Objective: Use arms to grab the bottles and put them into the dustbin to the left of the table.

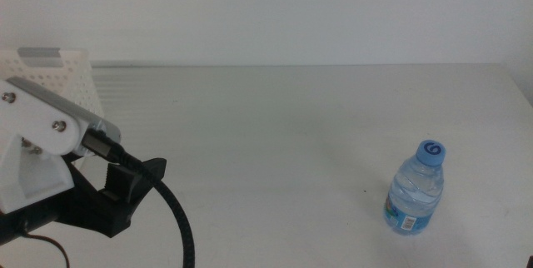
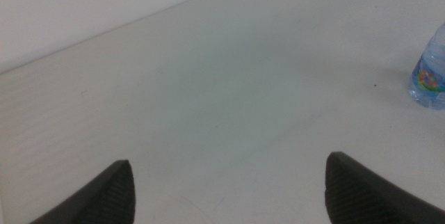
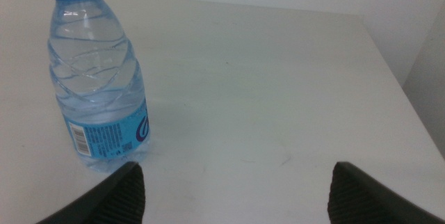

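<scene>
1. The left arm (image 1: 50, 164) comes in at the lower left of the middle view, its white blocky housing tilted and a thick black cable (image 1: 179, 222) curving down from it toward the bottom edge; the left gripper (image 2: 229, 186) shows in its own wrist view with jaws spread wide and only bare white table (image 1: 275, 126) between them.
2. The right gripper (image 3: 233, 193) appears only in its wrist view; its jaws stand wide apart and hold nothing, low over the table.
3. The clear water bottle (image 1: 416, 189) with a blue cap and blue label stands upright on the right part of the table, well apart from the left arm; in the right wrist view the bottle (image 3: 97, 78) rises just beyond one jaw tip, off to that side rather than between the jaws; whether it touches the jaw I cannot tell.
4. The white perforated dustbin (image 1: 58, 72) sits at the far left edge, behind the left arm's housing, which hides its lower part.
</scene>
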`<state>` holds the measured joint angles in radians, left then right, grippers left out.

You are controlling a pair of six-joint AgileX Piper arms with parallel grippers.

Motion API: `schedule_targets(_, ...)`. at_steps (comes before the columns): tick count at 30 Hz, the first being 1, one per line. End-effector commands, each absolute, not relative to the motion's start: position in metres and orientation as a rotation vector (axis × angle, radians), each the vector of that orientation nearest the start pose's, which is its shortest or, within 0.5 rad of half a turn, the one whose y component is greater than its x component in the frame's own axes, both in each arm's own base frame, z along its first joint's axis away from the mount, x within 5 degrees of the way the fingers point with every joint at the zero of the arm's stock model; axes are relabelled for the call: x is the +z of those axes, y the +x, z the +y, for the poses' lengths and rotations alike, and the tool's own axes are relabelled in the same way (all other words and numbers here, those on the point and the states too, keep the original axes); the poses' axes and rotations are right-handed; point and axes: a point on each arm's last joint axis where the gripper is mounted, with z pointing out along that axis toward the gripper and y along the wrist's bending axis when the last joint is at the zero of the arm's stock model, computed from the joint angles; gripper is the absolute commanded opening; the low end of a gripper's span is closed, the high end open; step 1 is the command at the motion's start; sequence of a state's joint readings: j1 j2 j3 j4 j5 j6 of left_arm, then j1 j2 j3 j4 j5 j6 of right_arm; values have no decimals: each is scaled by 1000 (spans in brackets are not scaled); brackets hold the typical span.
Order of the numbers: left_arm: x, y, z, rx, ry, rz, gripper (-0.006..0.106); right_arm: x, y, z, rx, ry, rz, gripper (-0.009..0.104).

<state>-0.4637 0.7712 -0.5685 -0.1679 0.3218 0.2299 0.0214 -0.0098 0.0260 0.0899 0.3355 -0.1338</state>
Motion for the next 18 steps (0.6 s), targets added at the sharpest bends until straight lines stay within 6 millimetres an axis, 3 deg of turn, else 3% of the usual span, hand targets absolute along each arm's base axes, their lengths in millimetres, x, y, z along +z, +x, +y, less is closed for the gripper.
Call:
schedule_targets(1,321,141,-76,-333,511,1834,90,201,53,3,-16,-85,1705,96)
schedule_targets(10,321,141,-76,-333,511,1834,90,268,68,3,-26,-95,1716,96)
schedule_targets(18,321,141,-76,-333,511,1834,90,300,106,3,-29,-78,1704,96)
